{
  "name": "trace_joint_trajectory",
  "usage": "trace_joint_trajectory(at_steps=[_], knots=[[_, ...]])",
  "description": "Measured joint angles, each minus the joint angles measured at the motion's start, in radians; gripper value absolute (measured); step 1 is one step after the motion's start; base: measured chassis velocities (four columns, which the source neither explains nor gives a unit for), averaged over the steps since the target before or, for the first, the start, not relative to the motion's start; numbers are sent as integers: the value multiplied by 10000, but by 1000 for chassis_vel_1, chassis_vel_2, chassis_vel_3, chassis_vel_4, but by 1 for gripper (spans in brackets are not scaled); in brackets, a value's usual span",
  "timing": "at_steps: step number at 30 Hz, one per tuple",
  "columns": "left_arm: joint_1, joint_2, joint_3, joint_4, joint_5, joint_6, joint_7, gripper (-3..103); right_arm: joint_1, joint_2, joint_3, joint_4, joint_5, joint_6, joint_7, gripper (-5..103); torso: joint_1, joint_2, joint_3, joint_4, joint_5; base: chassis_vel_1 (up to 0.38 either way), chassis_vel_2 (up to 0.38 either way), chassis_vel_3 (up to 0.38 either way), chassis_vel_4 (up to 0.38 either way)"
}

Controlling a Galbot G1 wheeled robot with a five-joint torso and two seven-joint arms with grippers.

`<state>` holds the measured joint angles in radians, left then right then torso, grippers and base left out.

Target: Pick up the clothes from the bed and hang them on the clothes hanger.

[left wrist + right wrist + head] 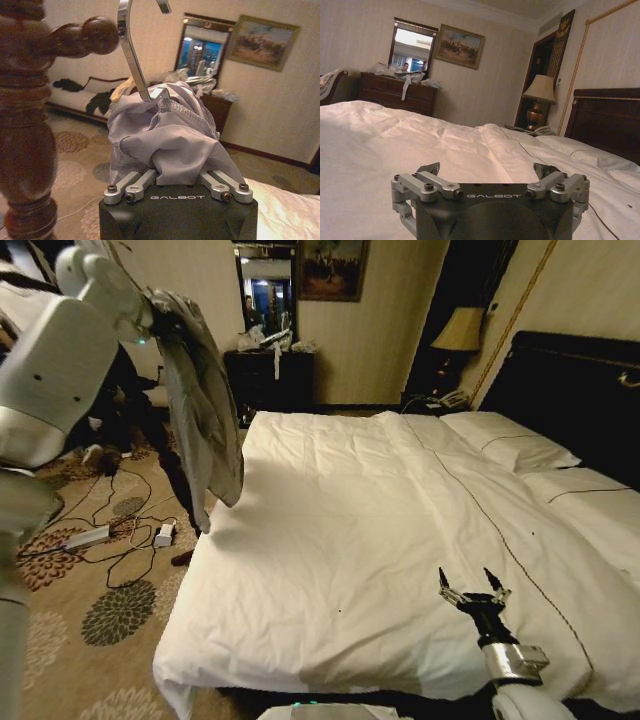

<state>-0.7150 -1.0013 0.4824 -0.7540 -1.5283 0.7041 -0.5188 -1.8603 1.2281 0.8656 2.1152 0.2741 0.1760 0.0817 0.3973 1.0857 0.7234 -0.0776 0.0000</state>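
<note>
While the left arm is raised high beside the bed, the left gripper (177, 187) is clamped on a bunched fold of the light grey shirt (205, 405); in the left wrist view the fabric wells up between the linkage bars, so the fingertips themselves are buried in cloth. The shirt is thin and soft, crumpled into loose folds near the gripper, with a stitched collar edge showing along its upper rim, and in the head view it hangs down in a long limp drape above the carpet, just off the bed's near left edge and clear of the duvet. A curved, flat, shiny metal hook (131, 50) rises out of the collar of the shirt, belonging to the clothes hanger whose body is hidden in the cloth. Just beside it stands a turned dark wooden post (27, 125) with a rounded knob-ended peg; the hook is near the peg, but whether they touch cannot be told. The right gripper (474, 585) hovers low over the bed (330, 530), its two dark pointed fingers spread wide and holding nothing. The white duvet is smooth with shallow creases and a thin dark piping line (480, 510) running along it.
</note>
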Motion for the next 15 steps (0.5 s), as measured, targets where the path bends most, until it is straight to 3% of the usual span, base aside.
trace_joint_trajectory(at_steps=[8, 15], knots=[[-195, -295, -149, 981, 101, -7, 189, 16, 0, 0, -1, 0, 0, 0, 0, 100, 0, 1, 0, -3, 0, 0, 0, 0, 0], [-418, -556, -518, 2002, 680, -124, 481, 16, 0, 0, -1, 0, 0, 0, 0, 100, 0, 1, 0, 0, -2, 0, 0, 0, 0]])
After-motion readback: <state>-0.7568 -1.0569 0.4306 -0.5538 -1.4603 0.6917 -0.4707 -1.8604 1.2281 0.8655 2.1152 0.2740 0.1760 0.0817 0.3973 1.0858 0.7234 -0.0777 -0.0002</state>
